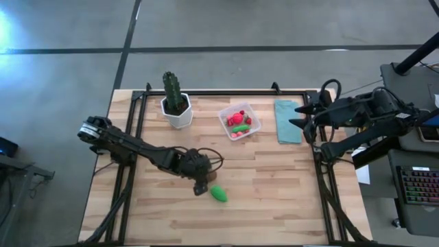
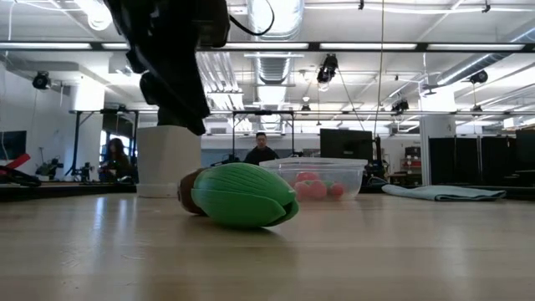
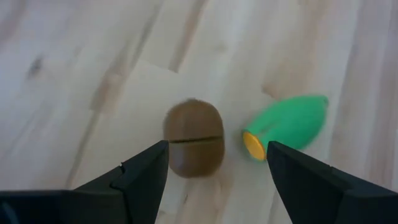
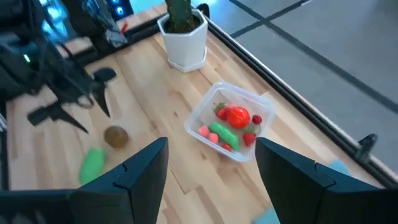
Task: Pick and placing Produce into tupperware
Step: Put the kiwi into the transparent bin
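A brown ball (image 3: 194, 146) and a green oblong piece (image 3: 289, 124) with a yellow end lie side by side on the wooden table. The green piece also shows in the high view (image 1: 219, 194). My left gripper (image 3: 216, 155) is open and hovers above the ball, touching nothing, and it hides part of the ball in the high view (image 1: 201, 185). The clear tupperware (image 1: 240, 121) stands at the far middle and holds red, pink and green pieces. My right gripper (image 1: 302, 116) is open and empty, raised at the far right.
A green cactus in a white pot (image 1: 175, 103) stands at the far left of the tupperware. A light blue folded cloth (image 1: 288, 121) lies to its right, under my right gripper. A black frame (image 1: 226, 91) runs along the table's edges. People show in the room beyond (image 2: 262, 149).
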Robot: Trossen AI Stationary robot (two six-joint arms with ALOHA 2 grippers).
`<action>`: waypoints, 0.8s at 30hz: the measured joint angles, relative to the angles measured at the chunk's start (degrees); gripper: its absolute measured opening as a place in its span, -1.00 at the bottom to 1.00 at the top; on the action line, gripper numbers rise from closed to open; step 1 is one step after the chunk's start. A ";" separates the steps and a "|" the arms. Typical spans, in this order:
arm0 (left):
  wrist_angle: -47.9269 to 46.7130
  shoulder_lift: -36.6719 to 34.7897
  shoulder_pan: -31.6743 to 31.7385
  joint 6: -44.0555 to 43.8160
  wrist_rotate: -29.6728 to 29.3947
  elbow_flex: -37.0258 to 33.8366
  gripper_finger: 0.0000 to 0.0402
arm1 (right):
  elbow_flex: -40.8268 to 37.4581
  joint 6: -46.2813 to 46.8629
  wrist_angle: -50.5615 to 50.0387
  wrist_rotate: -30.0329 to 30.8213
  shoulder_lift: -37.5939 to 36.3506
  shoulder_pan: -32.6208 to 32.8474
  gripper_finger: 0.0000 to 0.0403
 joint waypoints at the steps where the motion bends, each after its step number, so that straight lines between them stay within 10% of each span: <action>1: 0.04 0.00 -0.10 -1.58 -1.09 0.05 0.28 | 0.00 -0.38 -0.77 0.00 0.00 0.00 0.16; 24: 2.02 8.13 -0.23 -4.41 -0.10 0.87 0.28 | -1.81 -1.00 -9.23 -6.02 -1.85 0.00 0.16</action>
